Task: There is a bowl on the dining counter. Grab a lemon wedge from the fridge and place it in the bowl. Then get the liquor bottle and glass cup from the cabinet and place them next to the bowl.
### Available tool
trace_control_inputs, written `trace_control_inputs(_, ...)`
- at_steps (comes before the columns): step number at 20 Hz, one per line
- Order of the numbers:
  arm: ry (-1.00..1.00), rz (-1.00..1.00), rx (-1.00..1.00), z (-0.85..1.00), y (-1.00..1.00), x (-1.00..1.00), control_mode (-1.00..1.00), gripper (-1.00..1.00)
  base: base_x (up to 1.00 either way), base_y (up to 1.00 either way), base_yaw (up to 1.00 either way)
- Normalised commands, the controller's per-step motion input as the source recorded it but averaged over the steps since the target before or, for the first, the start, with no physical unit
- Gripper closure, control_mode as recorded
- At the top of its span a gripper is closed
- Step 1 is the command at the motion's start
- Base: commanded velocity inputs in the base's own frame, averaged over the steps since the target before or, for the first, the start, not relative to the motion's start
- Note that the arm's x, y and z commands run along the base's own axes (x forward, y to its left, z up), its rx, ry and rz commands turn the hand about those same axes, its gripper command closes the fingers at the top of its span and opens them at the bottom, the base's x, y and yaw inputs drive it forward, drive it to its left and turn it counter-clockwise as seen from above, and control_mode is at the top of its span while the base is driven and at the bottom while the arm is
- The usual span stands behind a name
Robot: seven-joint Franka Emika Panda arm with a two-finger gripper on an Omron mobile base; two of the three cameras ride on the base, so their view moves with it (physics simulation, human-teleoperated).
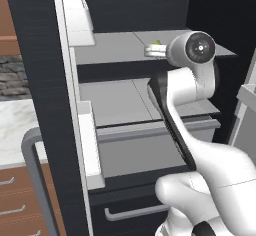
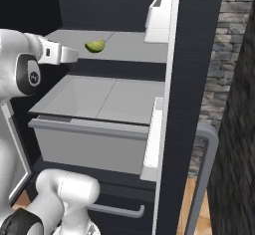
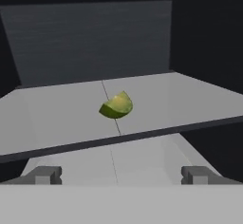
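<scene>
The fridge (image 1: 35, 55) stands open, with grey shelves inside. A small yellow-green lemon wedge (image 3: 116, 106) lies on the upper shelf (image 3: 57, 114), close to the shelf's front edge. The wedge also shows in the right base view (image 2: 94, 46), and as a sliver behind the hand in the left base view (image 1: 156, 42). My gripper (image 3: 121, 175) is open and sits just in front of the shelf, level with the wedge and a short way from it. Nothing is between its fingertips (image 3: 47, 174). From the right base view, the hand (image 2: 62, 55) reaches in from the left toward the wedge.
White door bins (image 1: 80, 17) (image 2: 159, 15) hang on the open doors either side of the arm. Below the shelf a grey drawer (image 2: 94, 129) is shut. A lower drawer handle (image 1: 135, 212), brown drawers (image 1: 15, 200) and a stone wall (image 2: 224, 55) surround the fridge.
</scene>
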Motion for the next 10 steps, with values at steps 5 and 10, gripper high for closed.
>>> trace_control_inputs(5, 0.0, -0.04, 0.0, 0.0, 0.02, 0.37, -1.0, -1.0, 0.0, 0.0, 0.0)
trace_control_inputs(10, 0.0, -0.06, 0.0, 0.0, 0.08, 0.4, -1.0, -1.0, 0.0, 0.0, 0.0)
